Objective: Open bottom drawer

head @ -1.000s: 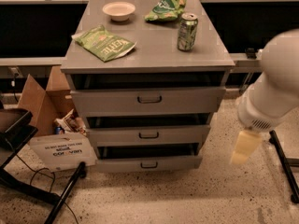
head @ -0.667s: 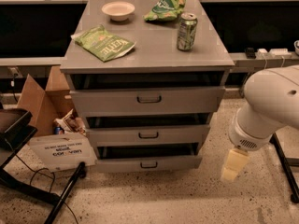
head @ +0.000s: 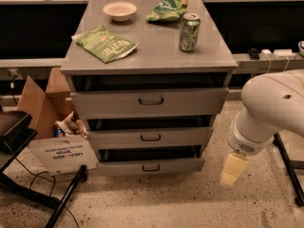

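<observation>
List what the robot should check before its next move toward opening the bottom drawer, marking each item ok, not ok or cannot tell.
1. Small dark loop handle of the slim grey metal bottom drawer unobstructed: ok.
2. Pale gripper at that handle: not ok; it hangs right of the grey metal cabinet, apart from it.
3. Black stand leg out of the drawer's path: ok; it lies to the left.
4. Green drink can upright on the cabinet top: ok.

You get warm, dimmish light from above: the grey cabinet top (head: pixel 156 51) is brightest, with a glint on the green drinks can (head: pixel 189 31) near its right edge. Shadow fills the gap above the slim grey bottom drawer (head: pixel 151 166). The pale two-finger gripper (head: pixel 232 170) hangs evenly lit off the cabinet's lower right corner.
</observation>
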Robot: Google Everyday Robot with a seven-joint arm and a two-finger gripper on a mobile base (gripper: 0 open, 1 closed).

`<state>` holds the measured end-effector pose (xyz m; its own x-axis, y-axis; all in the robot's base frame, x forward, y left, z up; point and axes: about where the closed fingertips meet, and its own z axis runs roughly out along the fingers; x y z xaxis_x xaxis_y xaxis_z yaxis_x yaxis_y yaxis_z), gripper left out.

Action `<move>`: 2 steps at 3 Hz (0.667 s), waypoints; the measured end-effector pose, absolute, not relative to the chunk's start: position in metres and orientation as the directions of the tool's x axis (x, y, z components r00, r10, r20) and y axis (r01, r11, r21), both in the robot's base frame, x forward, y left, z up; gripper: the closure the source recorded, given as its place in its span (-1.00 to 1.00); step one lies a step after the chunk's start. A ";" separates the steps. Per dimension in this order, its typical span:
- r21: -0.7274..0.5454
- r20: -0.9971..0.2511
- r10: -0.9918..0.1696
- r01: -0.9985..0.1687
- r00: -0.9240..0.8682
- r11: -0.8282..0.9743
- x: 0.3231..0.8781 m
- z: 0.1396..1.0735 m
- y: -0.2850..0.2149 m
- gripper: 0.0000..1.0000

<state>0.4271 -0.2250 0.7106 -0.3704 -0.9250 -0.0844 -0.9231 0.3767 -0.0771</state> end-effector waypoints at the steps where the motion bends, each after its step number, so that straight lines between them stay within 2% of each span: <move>1: -0.036 -0.091 -0.904 -0.906 -0.418 0.422 0.428 0.658 -0.226 -1.00; 2: -0.027 -0.102 -0.894 -0.897 -0.436 0.440 0.436 0.604 -0.227 -1.00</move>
